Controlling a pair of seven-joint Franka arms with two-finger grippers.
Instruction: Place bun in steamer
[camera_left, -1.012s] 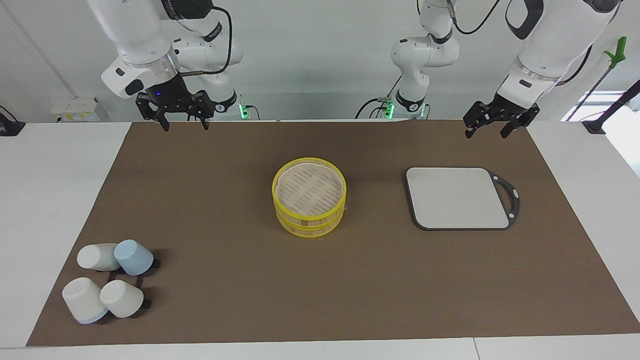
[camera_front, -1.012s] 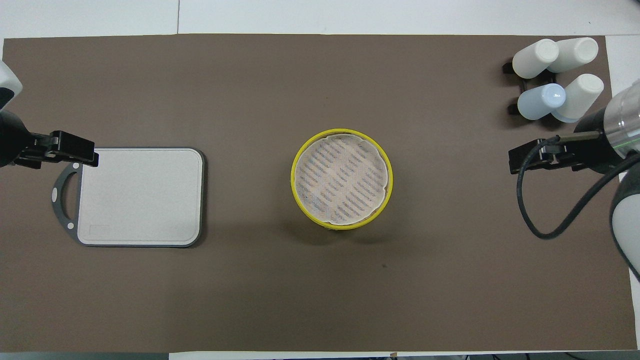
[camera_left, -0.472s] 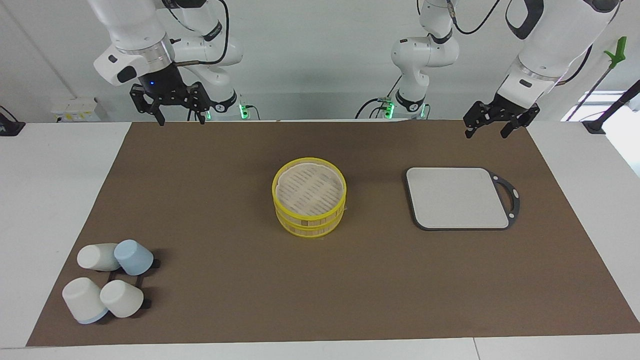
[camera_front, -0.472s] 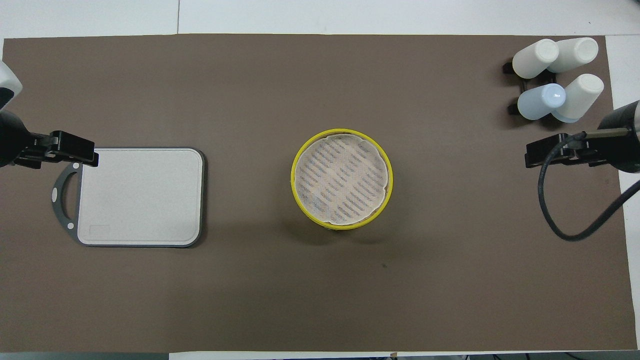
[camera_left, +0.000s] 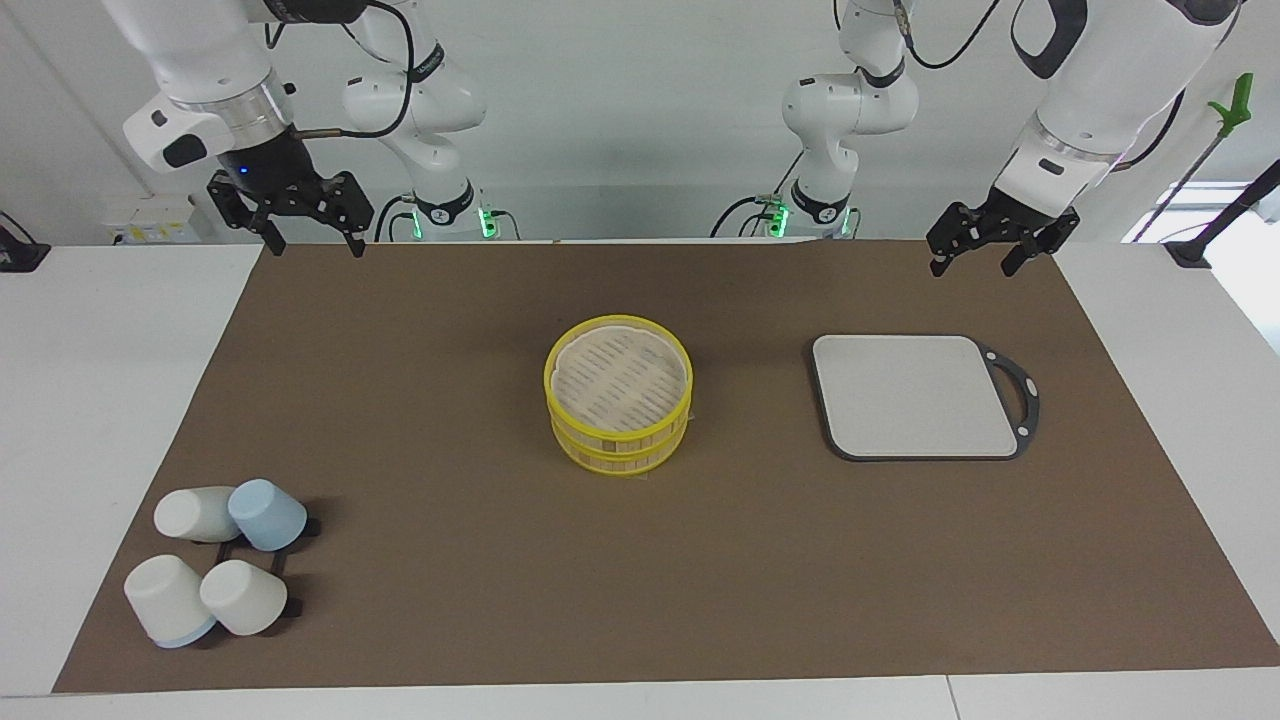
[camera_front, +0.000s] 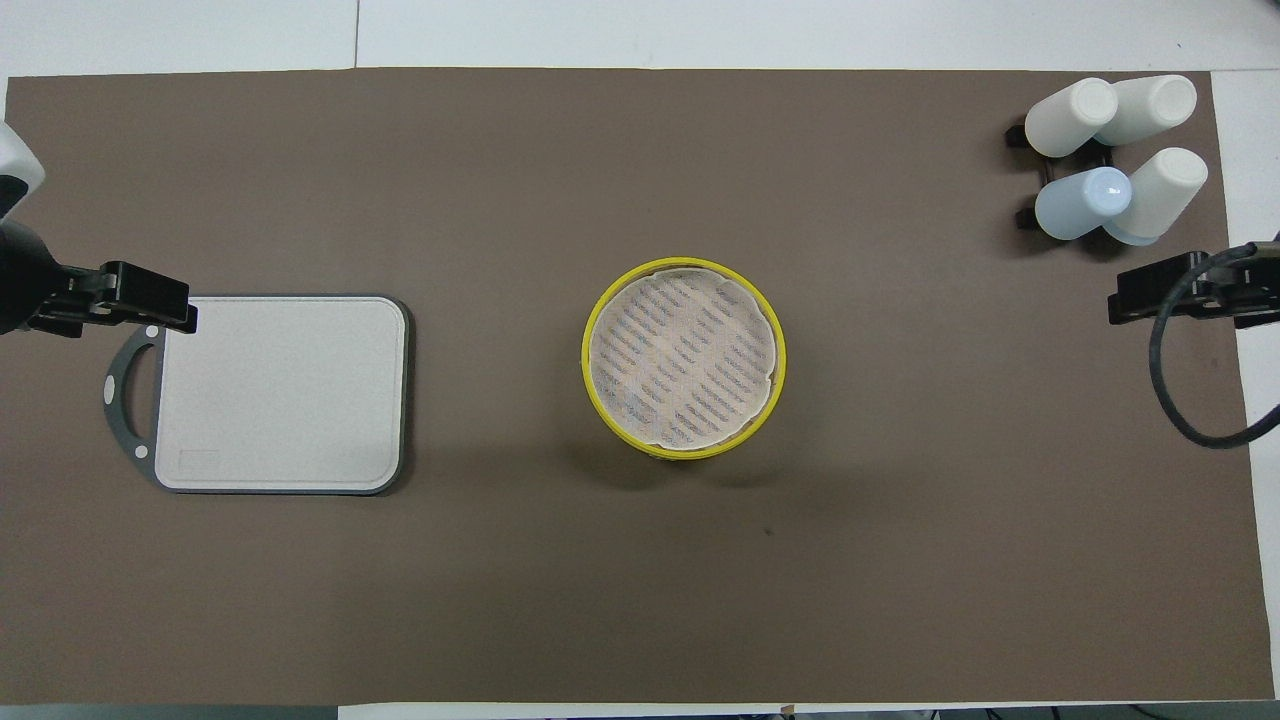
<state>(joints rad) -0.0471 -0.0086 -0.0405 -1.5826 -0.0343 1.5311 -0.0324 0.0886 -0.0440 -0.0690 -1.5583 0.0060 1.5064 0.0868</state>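
A round bamboo steamer (camera_left: 618, 395) of stacked tiers with bright yellow rims stands upright at the middle of the table (camera_left: 120, 330), on a brown mat (camera_left: 450, 560) that covers most of the surface. Its axis is vertical and its open top faces up, so the overhead view looks straight onto the pale slatted floor (camera_front: 683, 348), which is bare. No bun can be seen in either view.

A flat grey cutting board (camera_left: 915, 395) with a dark rim lies on the mat toward the left arm's end of the table, well apart from the steamer and about as far from the robots. Its dark looped handle (camera_left: 1018, 396) points away from the steamer, toward the table's end.

Four cups (camera_left: 215, 560), three white and one pale blue, lie tilted on a small black rack at the right arm's end, farther from the robots than the steamer and close to the mat's corner.

The left gripper (camera_left: 974, 262) hangs in the air over the handle end of the cutting board; its fingers are spread and hold nothing. The right gripper (camera_left: 312, 243) hangs over the mat at the right arm's end, about midway between its near and far edges; its fingers are likewise spread and empty. Both grippers are well apart from the steamer, and neither touches anything on the table.
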